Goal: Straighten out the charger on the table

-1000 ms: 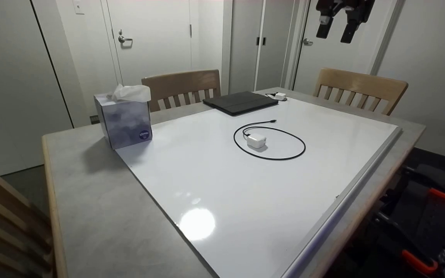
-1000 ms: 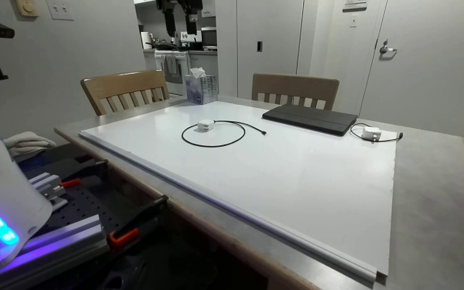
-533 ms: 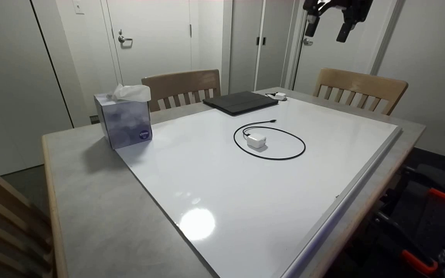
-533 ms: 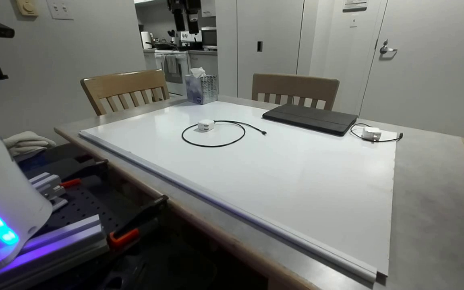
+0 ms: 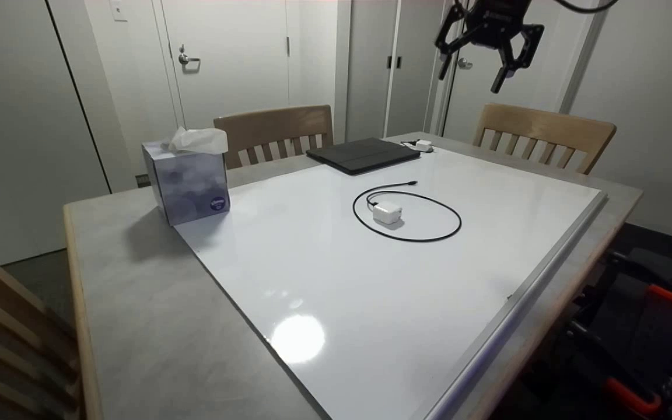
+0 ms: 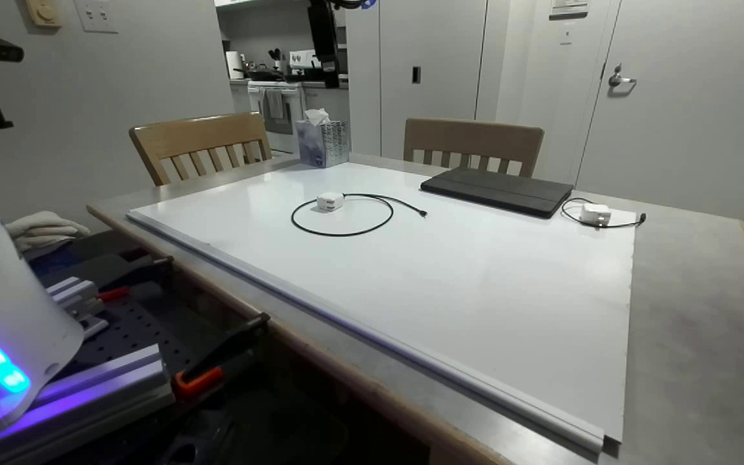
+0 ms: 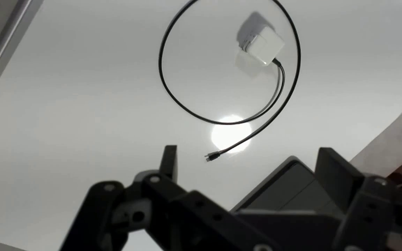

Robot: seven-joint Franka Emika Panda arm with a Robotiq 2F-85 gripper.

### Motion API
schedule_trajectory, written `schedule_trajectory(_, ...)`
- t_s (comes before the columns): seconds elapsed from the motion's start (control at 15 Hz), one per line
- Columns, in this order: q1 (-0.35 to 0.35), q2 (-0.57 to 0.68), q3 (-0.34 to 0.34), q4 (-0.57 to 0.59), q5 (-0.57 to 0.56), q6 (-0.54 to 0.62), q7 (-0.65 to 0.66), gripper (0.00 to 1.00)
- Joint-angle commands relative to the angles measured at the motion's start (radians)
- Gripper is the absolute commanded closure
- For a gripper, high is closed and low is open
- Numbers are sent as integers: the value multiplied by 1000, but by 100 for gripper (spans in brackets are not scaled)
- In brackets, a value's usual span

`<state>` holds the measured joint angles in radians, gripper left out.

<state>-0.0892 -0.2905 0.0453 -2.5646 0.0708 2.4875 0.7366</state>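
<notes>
The charger lies on the glossy white table top (image 5: pixel 336 291), its black cable (image 7: pixel 159 62) curled in a wide loop round its white plug block (image 5: pixel 387 213). The cable's connector end (image 7: pixel 213 156) points away from the loop in the wrist view. High above the table hangs my gripper (image 5: pixel 468 84), clear of the charger. Its jaws stand wide apart with nothing held between them. From the wrist, the connector end shows in the gap between the fingertips (image 7: pixel 169 157), well below them. An exterior view catches the gripper (image 6: pixel 331 74) edge-on, one finger covering the other.
A flat dark slab (image 6: pixel 498 190) lies at the table's edge. Beside it is another white block (image 6: pixel 595 214) with a black cable. A tissue box (image 5: pixel 187 181) stands on the table. A raised metal rail (image 6: pixel 372 332) runs along one side. Wooden chairs surround the table.
My gripper has come lower and turned, so an exterior view now sees its fingers in one line. It has shifted sideways above the table. The charger has not moved.
</notes>
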Motion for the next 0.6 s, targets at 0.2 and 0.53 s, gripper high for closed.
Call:
schedule_trajectory(0.2, -33, 235, -41, 158, 46, 25, 225, 0)
schedule_trajectory(0.53, -10, 419, -83, 308, 122, -19, 244, 0)
